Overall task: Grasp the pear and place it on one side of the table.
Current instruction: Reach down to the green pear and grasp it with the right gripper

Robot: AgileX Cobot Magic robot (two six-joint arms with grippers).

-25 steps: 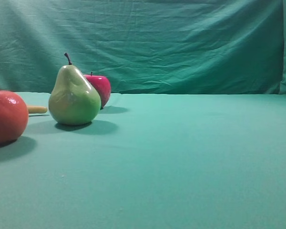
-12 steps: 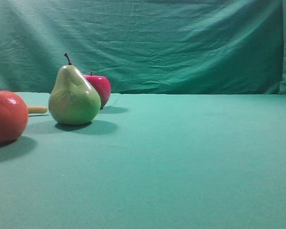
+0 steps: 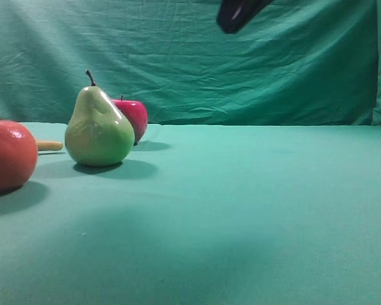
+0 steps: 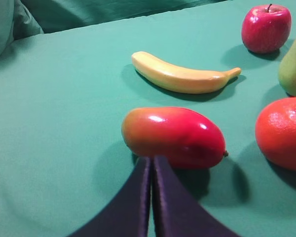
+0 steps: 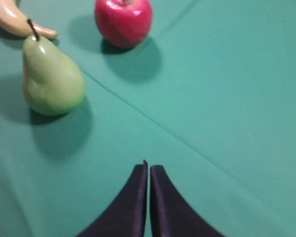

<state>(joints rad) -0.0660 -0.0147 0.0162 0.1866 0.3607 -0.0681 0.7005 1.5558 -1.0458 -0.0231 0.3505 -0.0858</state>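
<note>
The pear (image 3: 99, 130) stands up straight on the green desk (image 3: 241, 210), over on the left side in the high view. Its thin dark stem points up. A red apple (image 3: 134, 117) sits just behind it and a little to its right, and from the high view I cannot tell if the two touch. From my right wrist view they sit apart. A big orange-red fruit (image 3: 8, 154) sits near the left edge, closer to the front, and it is apart from the pear. A bit of yellow banana (image 3: 49, 145) peeks out between that fruit and the pear.

My right gripper (image 5: 148, 170) is pressed closed, with its two dark fingers side by side and only a thin line between them. It holds nothing. It is up in the air, and the pear (image 5: 51, 79) is well away from it, up and to the left in that view. The apple (image 5: 123, 21) is farther back. In the high view a dark part of my right arm (image 3: 238, 13) shows at the top.

My left gripper (image 4: 152, 168) is closed too and holds nothing. Its tips are right next to a red and orange mango (image 4: 173, 137). The banana (image 4: 180, 75) lies behind the mango.
</note>
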